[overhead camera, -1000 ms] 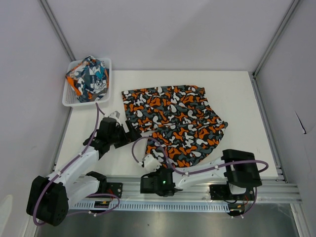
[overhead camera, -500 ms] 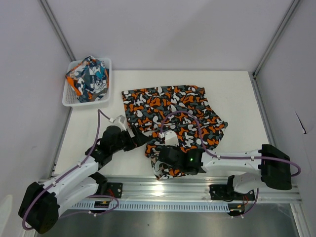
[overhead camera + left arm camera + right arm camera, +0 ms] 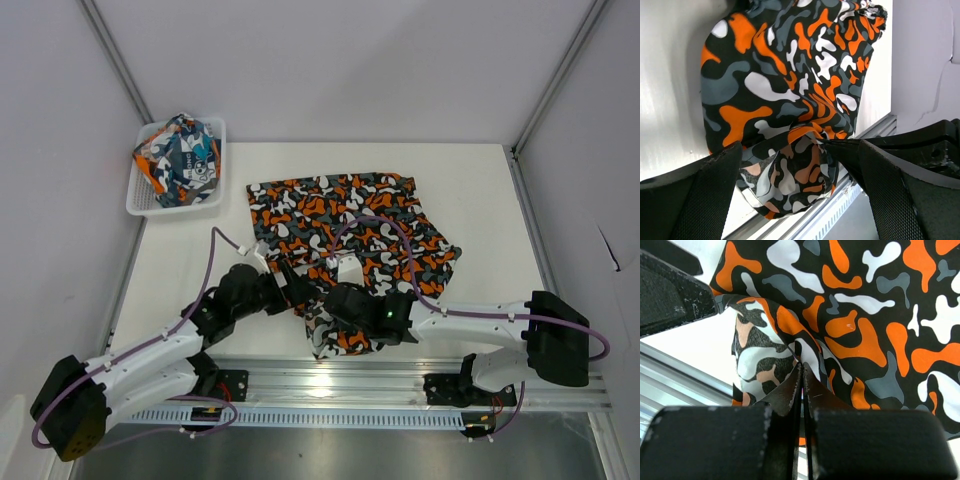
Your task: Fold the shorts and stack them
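The camouflage shorts (image 3: 365,225) lie spread in the middle of the table, their near left corner lifted into a hanging flap (image 3: 337,338). My right gripper (image 3: 333,300) is shut on that corner; in the right wrist view its jaws (image 3: 801,375) pinch the fabric edge (image 3: 855,315). My left gripper (image 3: 292,288) is open just left of it, and the hanging flap (image 3: 790,175) is just beyond its spread fingertips (image 3: 800,165). The teal-blue and orange shorts (image 3: 180,155) lie bunched in the basket at the back left.
The white mesh basket (image 3: 214,135) stands at the back left corner. The metal rail (image 3: 400,385) runs along the near table edge, right under the hanging flap. Purple cables loop over both arms.
My right arm kept hold of the near left corner and raised it. My left arm moved right, toward that corner.
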Tool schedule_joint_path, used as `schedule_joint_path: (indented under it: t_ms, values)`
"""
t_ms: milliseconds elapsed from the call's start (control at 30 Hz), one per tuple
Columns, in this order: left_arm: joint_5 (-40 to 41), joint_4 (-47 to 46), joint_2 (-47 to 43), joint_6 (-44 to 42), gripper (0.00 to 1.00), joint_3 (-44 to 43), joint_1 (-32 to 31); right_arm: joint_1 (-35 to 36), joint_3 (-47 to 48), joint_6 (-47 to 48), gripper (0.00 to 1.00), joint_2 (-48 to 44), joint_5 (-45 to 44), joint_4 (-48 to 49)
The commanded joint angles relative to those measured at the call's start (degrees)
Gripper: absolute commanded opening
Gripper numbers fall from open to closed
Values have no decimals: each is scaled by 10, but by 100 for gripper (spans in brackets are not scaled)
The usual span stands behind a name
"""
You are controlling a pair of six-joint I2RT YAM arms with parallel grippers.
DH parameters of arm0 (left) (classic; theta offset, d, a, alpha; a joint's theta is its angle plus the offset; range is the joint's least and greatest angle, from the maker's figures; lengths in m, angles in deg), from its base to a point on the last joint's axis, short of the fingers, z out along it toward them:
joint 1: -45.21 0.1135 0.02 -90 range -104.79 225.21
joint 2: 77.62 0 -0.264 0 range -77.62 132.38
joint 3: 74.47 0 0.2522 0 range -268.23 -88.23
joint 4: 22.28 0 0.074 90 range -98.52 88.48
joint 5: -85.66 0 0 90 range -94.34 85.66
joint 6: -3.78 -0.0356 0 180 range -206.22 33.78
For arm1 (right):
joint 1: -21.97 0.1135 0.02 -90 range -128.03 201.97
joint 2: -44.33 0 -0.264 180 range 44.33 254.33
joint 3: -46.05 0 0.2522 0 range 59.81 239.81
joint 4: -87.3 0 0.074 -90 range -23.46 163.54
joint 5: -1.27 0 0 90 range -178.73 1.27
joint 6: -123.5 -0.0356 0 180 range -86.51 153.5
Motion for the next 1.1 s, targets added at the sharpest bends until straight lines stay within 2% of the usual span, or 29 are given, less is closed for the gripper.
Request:
schedule_joint_path:
  t_ms: [0, 333, 600, 833, 1067]
  values:
    - [7, -23, -8, 42, 99, 16, -5, -5, -7, -1, 0, -18, -7, 27]
    - [-11, 47, 4, 134, 99, -3, -27, -15, -19, -12, 0, -23, -22, 49]
    - [-32, 29, 17, 227, 99, 6, -53, -16, -22, -15, 0, -23, -23, 56]
    - [-31, -98, 58, 290, 99, 40, -59, -11, -33, -19, 0, -33, -19, 75]
    - [38, -155, 107, 284, 99, 29, -63, 18, -38, -21, 0, -49, -35, 85]
